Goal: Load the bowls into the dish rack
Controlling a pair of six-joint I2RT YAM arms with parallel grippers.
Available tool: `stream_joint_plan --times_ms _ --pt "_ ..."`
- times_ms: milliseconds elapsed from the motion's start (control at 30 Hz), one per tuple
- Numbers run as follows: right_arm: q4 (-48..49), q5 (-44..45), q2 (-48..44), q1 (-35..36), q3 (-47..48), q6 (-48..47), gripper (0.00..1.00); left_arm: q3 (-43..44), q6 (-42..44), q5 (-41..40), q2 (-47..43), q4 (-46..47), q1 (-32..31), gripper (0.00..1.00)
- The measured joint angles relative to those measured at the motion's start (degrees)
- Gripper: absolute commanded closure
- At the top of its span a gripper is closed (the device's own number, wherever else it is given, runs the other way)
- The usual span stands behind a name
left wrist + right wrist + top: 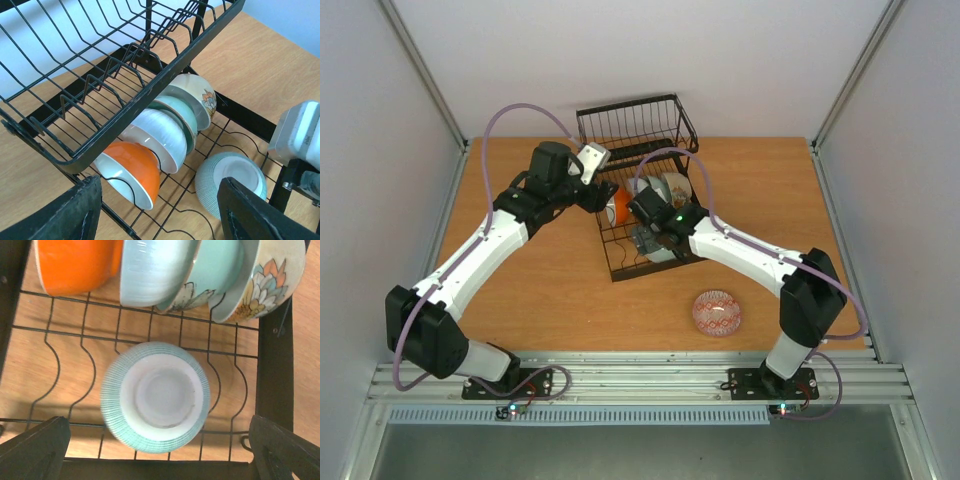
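The black wire dish rack (620, 272) stands mid-table. In the left wrist view several bowls stand on edge in its dividers: orange (134, 170), white (159, 136), pale green (181, 112) and cream flowered (199, 94). A ribbed pale green bowl (156, 396) lies bottom-up on the rack floor; it also shows in the left wrist view (227, 181). My right gripper (160, 455) hovers open just above it, one finger on each side, not touching. My left gripper (160, 225) is open and empty at the rack's left side, near the orange bowl. A pale pink, red-patterned bowl (717, 312) sits on the table.
The rack's taller basket section (638, 120) rises at the far end and overhangs the left wrist view (150, 95). The right wrist's white housing (300, 135) is close beside the left gripper. Grey walls enclose the wooden table (520, 290) on both sides.
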Motion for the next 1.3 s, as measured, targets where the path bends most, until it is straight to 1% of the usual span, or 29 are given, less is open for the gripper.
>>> stream_joint_plan --times_ms 233,367,467,533,667,767,933,1067,1233,1300 --pt "1.05 -1.27 -0.13 0.04 -0.44 -0.13 0.01 0.0 0.0 1.22 0.02 -0.55 0.04 0.37" --pt "1.4 0.13 -3.76 0.02 -4.87 1.86 0.01 0.07 0.22 2.47 0.33 -1.03 -0.28 0.37" --pt "-0.28 1.51 -11.26 0.02 -9.77 5.11 0.01 0.98 0.61 2.58 2.01 -2.43 -1.68 0.37" --pt "-1.53 2.27 -17.42 0.02 -12.83 7.98 0.01 2.03 1.09 2.36 3.98 -3.5 -4.11 0.37" --pt "-5.53 3.19 -30.82 -0.09 -18.95 14.43 0.01 3.72 2.62 1.51 8.33 -5.55 -11.56 0.37" --pt "-9.6 3.82 -39.04 -0.09 -23.15 19.85 0.01 5.9 3.69 1.44 12.15 -7.89 -17.49 0.38" --pt "-16.02 6.01 -51.1 -0.09 -29.53 28.55 0.01 8.59 4.57 1.77 18.1 -10.38 -24.17 0.39" --pt "-19.78 7.82 -62.51 -0.09 -32.13 33.83 0.01 10.23 5.01 2.03 23.12 -11.78 -27.39 0.39" --pt "-22.91 11.08 -72.83 -0.09 -33.4 38.77 0.01 12.04 5.35 2.05 28.26 -13.38 -30.62 0.4" --pt "-23.78 11.96 -75.47 -0.09 -33.94 39.78 0.01 13.2 5.35 2.16 30.21 -14.32 -32.37 0.4"
